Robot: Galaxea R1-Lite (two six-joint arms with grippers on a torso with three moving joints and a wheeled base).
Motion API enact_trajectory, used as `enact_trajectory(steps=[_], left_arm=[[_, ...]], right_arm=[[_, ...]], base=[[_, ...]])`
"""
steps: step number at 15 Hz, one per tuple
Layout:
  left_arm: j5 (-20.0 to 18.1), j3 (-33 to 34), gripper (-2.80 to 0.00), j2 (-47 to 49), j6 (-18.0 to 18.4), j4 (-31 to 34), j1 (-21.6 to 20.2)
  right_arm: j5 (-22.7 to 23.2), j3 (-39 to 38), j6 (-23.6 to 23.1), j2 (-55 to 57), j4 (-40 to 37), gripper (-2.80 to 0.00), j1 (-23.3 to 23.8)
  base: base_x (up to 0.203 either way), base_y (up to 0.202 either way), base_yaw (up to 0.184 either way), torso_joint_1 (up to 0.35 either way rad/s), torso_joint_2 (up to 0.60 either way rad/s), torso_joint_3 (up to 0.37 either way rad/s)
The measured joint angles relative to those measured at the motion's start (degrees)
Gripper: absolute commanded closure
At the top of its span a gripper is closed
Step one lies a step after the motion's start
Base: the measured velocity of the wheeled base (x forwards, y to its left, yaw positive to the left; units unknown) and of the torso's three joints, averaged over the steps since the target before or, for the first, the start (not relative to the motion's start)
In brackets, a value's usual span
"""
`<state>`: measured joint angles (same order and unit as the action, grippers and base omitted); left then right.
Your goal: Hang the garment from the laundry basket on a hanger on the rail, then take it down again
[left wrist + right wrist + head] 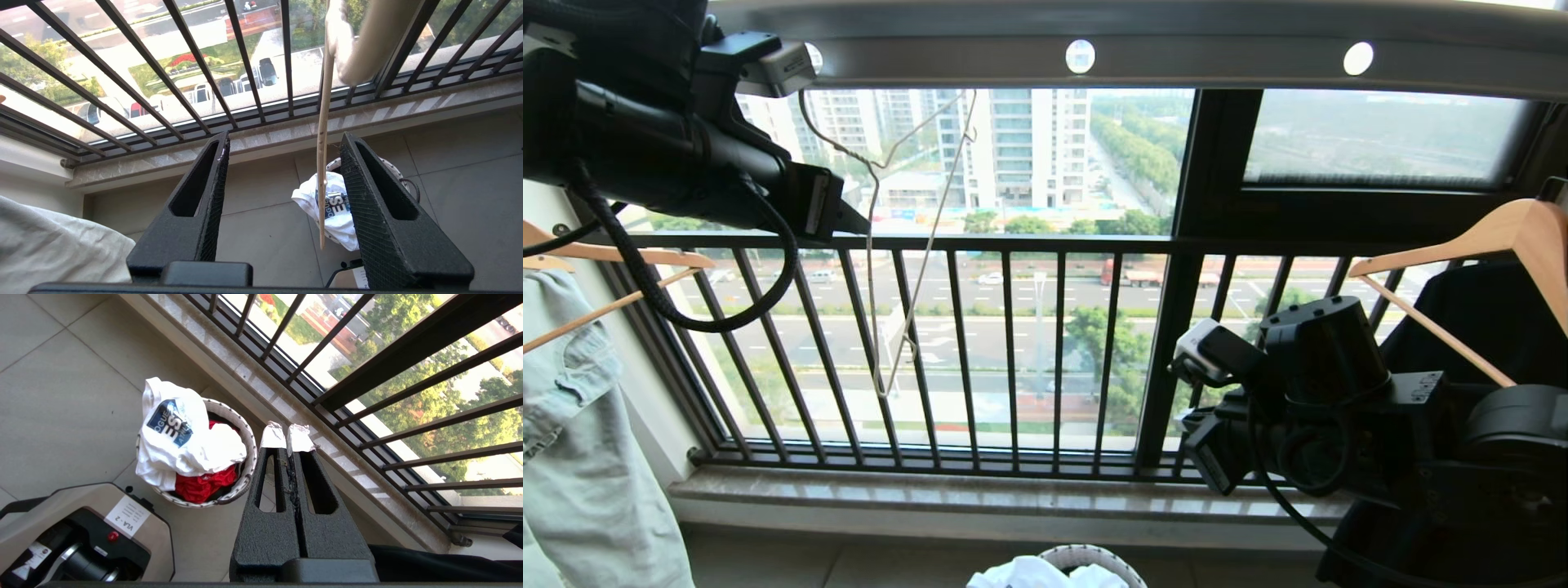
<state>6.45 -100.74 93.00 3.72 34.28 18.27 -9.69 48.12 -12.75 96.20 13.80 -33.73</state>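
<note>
1. Hanging bare from the rail (1176, 49), the hanger (907, 245) carried nothing.
2. Below the rail, the garment (179, 437) lay in the laundry basket (241, 486).
3. Left gripper (286, 179) gaped empty beside the hanger; right gripper (286, 437) was pressed closed, holding nothing.
4. Judging by this, either hanging remained or everything was done.

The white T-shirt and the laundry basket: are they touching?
Touching. The right wrist view shows the T-shirt heaped in the basket, draped over its rim.

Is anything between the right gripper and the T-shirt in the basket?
Nothing visible: the T-shirt lies topmost in the laundry basket, over a red cloth, open floor between it and the shut right gripper.
</note>
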Motion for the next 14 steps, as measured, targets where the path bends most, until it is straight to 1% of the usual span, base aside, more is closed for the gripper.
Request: enact_trajectory(steps=[3,6,11,14], left_arm=[[0.0,0.58,-2.8,-2.07,-0.04,0.84,0.0],[-0.01,3.65,-2.8,-8.05,-0.06,3.1,0.09],[-0.12,13.99,-2.8,-26.26,-0.13,4.55,0.09],[-0.22,18.28,-2.8,-37.26,-0.5,8.64,0.09]], right_arm=[[-0.01,-0.2,-0.06,0.0,-0.01,0.0,0.0],[-0.01,-0.2,-0.06,-0.02,0.0,0.0,0.0],[-0.01,-0.41,-0.17,-0.17,0.0,0.0,0.0],[-0.01,-0.74,-0.23,-0.35,0.06,0.0,-0.04]], base=[[0.0,0.0,0.0,0.0,0.0,0.0],[0.0,0.0,0.0,0.0,0.0,0.0],[0.0,0.0,0.0,0.0,0.0,0.0],[0.0,0.0,0.0,0.0,0.0,0.0]])
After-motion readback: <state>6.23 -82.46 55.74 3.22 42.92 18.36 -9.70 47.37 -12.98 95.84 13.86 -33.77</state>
